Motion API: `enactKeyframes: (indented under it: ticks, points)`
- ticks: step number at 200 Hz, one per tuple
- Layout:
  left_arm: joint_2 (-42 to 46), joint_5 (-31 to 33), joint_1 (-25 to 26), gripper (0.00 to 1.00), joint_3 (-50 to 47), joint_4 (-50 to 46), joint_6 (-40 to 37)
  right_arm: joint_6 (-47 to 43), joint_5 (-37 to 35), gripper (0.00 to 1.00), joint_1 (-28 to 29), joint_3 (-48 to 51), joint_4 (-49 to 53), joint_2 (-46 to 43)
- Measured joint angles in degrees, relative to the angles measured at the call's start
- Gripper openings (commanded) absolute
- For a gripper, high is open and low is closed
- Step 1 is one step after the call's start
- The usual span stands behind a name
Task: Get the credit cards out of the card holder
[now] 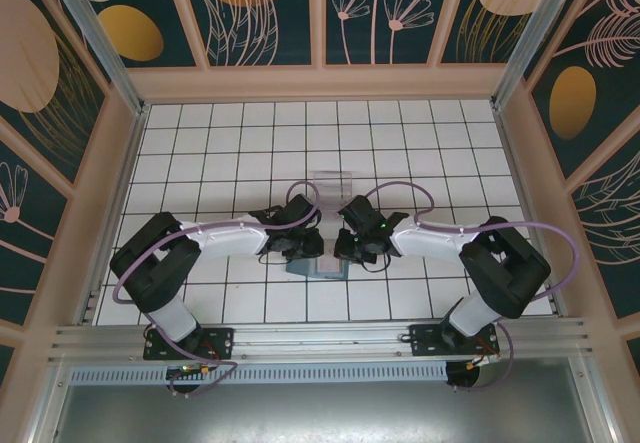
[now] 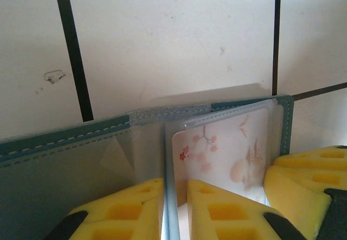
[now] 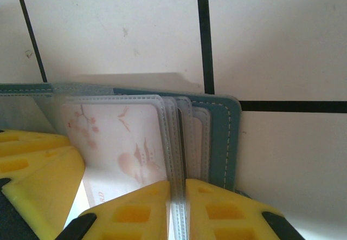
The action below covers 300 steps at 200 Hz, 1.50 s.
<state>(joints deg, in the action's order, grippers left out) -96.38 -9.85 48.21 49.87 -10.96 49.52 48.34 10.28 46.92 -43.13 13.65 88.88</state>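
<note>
**Operator:** What does the top camera give me?

**Spotter:** Your card holder (image 1: 316, 265) lies on the tiles between the two arms, with the clear tray (image 1: 333, 181) just beyond it. The left gripper (image 1: 303, 241) and right gripper (image 1: 352, 243) close in on it from either side. Their bodies cover the jaws and most of the holder, so you can't read a grip from here.

**Operator:** And the left wrist?

**Spotter:** Your left fingers (image 2: 130, 205) are slightly apart around one of the clear sleeves (image 2: 146, 153), which stands up between them. I'd judge that this pins the holder open. A credit card (image 2: 227, 153) printed with pink blossom sits in the next sleeve, and the yellow pads cut off its lower part. One finger of your right gripper pokes in at the right edge.

**Operator:** Right wrist?

**Spotter:** That gripper is pinching a bundle of sleeves just inside the teal cover, probably to fan the pages apart. The blossom card sits in its pocket beside the bundle, and neither gripper holds it. You can't tell whether the other sleeves hold more cards.
</note>
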Motion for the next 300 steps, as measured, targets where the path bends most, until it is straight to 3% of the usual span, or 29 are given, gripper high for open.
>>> enactKeyframes:
  ticks: [88, 197, 237, 300]
  points:
    - [0.4, 2.0, 0.0, 0.19, -0.1, -1.2, 0.0, 0.0, -0.2, 0.24, 0.0, -0.3, 0.3, 0.1]
    - [3.6, 3.8, -0.1, 0.22, -1.2, -1.7, 0.0, 0.0, -0.7, 0.18, 0.0, -0.3, 0.7, 0.1]
    - [7.4, -1.1, -2.9, 0.24, -5.1, 5.4, 1.4, 0.0, -0.7, 0.18, 0.0, -0.3, 0.7, 0.1]
    - [5.4, -12.3, -4.6, 0.27, -7.5, 16.0, 4.0, 0.0, -0.7, 0.18, 0.0, -0.4, 0.9, 0.1]
